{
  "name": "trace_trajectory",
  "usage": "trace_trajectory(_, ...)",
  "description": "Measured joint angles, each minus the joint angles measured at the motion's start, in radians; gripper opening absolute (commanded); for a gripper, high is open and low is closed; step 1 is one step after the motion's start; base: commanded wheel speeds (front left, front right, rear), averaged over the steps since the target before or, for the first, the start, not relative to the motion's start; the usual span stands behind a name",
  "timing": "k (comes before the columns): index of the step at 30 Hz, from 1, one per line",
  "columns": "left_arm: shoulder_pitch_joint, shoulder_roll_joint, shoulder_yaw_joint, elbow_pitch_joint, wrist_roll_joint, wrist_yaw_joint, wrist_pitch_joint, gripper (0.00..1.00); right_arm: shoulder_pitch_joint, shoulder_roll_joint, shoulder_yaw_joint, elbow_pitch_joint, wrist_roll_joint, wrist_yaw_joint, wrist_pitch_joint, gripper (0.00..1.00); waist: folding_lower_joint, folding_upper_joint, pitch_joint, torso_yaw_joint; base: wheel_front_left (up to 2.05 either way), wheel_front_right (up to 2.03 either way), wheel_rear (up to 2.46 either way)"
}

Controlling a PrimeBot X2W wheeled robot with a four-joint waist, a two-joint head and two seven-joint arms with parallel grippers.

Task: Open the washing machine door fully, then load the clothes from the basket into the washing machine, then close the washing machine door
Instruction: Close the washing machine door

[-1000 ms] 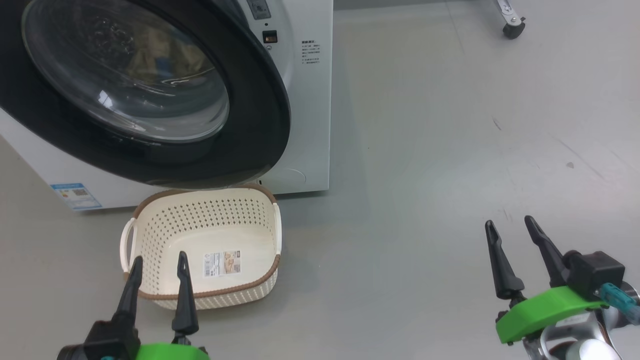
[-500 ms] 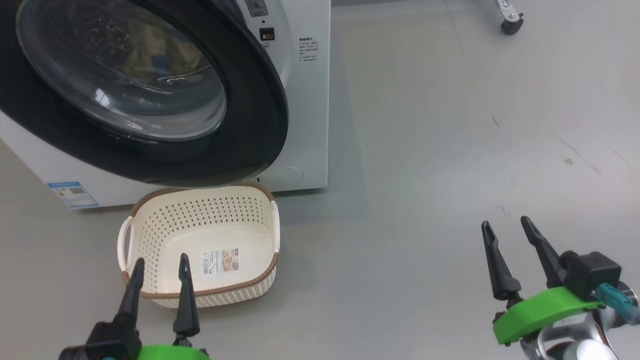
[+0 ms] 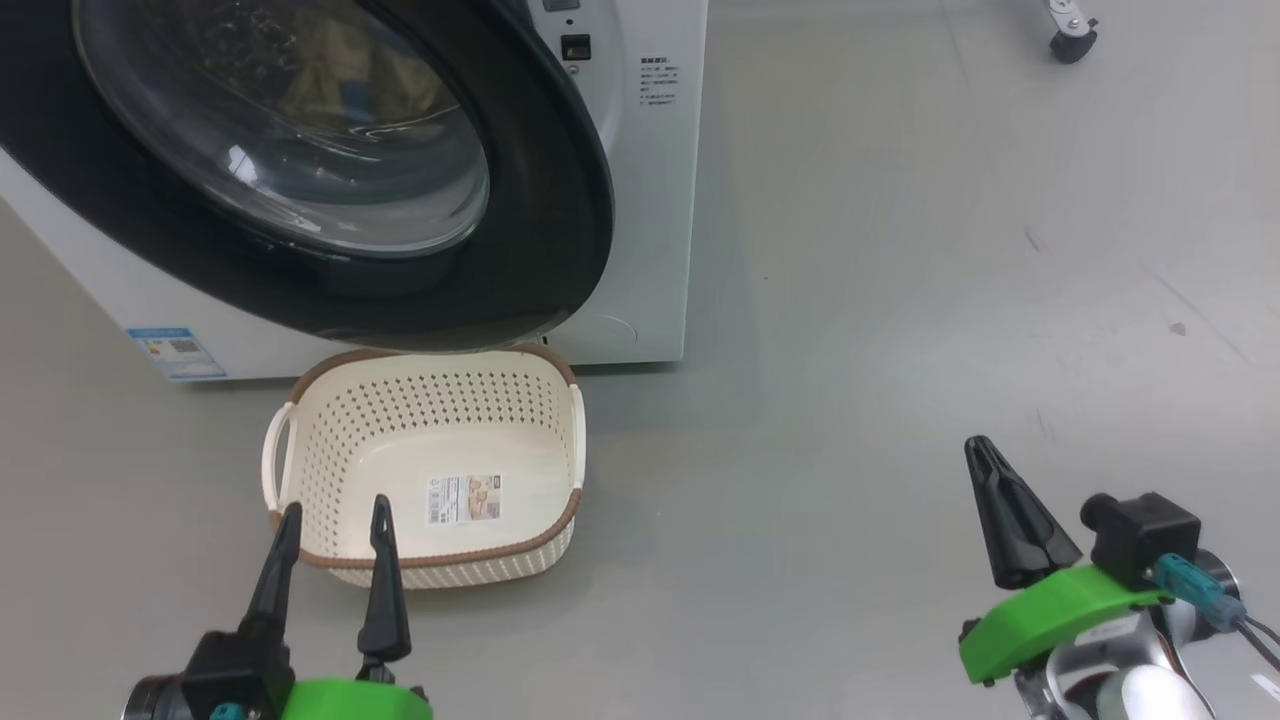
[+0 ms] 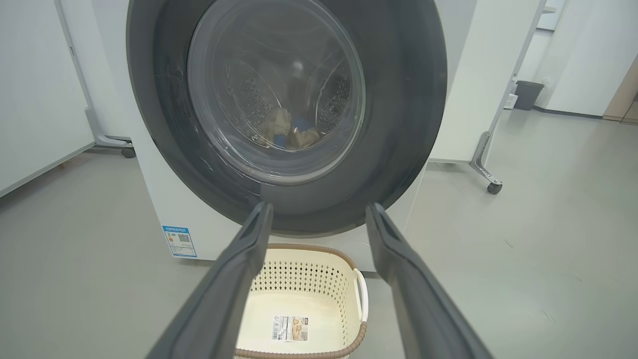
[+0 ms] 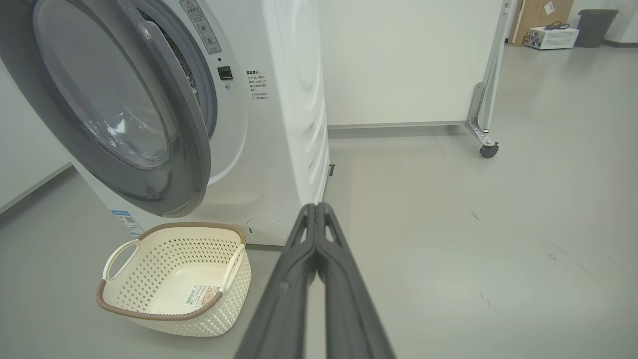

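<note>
The washing machine is white, and its door, a black ring around clear glass, stands ajar, swung partway off the front. Through the glass I see the clothes, cream with a blue piece, lying in the drum. On the floor just below the door sits the basket, cream with a brown rim, holding nothing but a label. My left gripper is open at the basket's near rim, nothing between its fingers. Far to the right, over bare floor, my right gripper is shut on nothing.
Grey floor stretches to the right of the machine. A white wheeled partition stands behind it, one caster at the top right. A dark bin and a box stand far back by the wall.
My right gripper's fingers have come together from open. The head camera has shifted, so machine and basket sit further right in the picture. The left gripper stays open.
</note>
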State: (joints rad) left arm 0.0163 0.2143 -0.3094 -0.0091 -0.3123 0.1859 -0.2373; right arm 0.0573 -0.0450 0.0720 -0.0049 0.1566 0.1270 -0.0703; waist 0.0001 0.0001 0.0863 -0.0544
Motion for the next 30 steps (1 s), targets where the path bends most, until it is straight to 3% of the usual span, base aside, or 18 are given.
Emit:
trace_trajectory(12, -0.061, -0.01, -0.029, 0.002, 0.003, -0.011, -0.001, 1.0, -0.202, -0.012, 0.133, 0.162, -0.002, 0.0, -0.029, 0.0, 0.0, 0.0, 0.024, 0.106, 0.0, 0.0, 0.0)
trace_trajectory(17, -0.096, -0.015, -0.045, 0.011, 0.003, -0.024, -0.003, 1.0, -0.332, -0.04, 0.228, 0.276, 0.032, 0.0, -0.06, 0.0, 0.0, 0.0, 0.041, 0.166, 0.0, 0.0, 0.0)
trace_trajectory(30, -0.168, -0.067, -0.092, 0.043, 0.013, -0.063, -0.01, 1.0, -0.602, -0.076, 0.332, 0.602, 0.089, 0.0, -0.145, 0.0, 0.0001, 0.0, 0.093, 0.324, 0.0, 0.0, 0.0)
